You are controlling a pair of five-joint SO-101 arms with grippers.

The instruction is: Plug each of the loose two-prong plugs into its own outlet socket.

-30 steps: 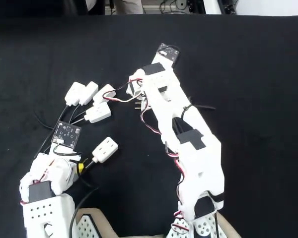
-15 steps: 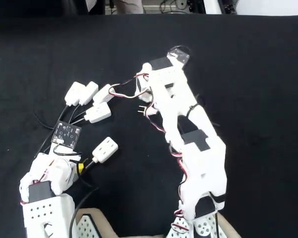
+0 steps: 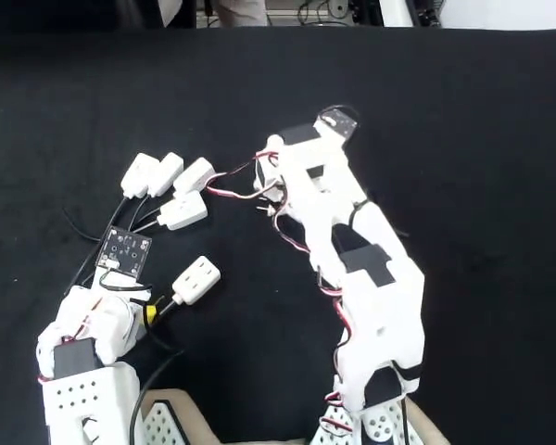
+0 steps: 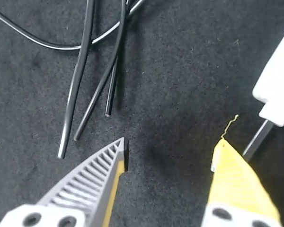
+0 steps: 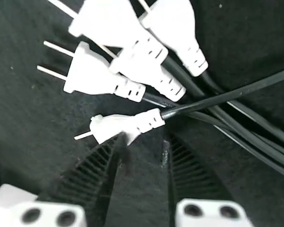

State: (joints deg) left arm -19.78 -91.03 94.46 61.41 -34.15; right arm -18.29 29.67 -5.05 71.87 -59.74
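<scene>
Several white two-prong plugs [image 5: 102, 73] lie bunched on black cables. One smaller plug [image 5: 125, 125] lies just past the tips of my right gripper [image 5: 143, 139], which is open with black fingers [image 5: 97, 170] on either side of it. From above, the right arm covers the plugs, with only a pair of prongs [image 3: 261, 206] showing beside it. White outlet sockets [image 3: 167, 176] are grouped at the left, and one socket [image 3: 195, 279] lies apart. My left gripper [image 4: 170, 146] is open and holds nothing. It sits low next to that lone socket [image 4: 278, 85].
Black cables [image 4: 83, 71] run loose across the black cloth [image 3: 482, 185]. A small dark board [image 3: 125, 250] is mounted on the left arm's wrist. Red and white wires [image 3: 227, 193] trail from the right arm [image 3: 371, 278].
The right arm's wrist has swung to the right and a little nearer, staying over the plugs. The left arm and the sockets have not moved.
</scene>
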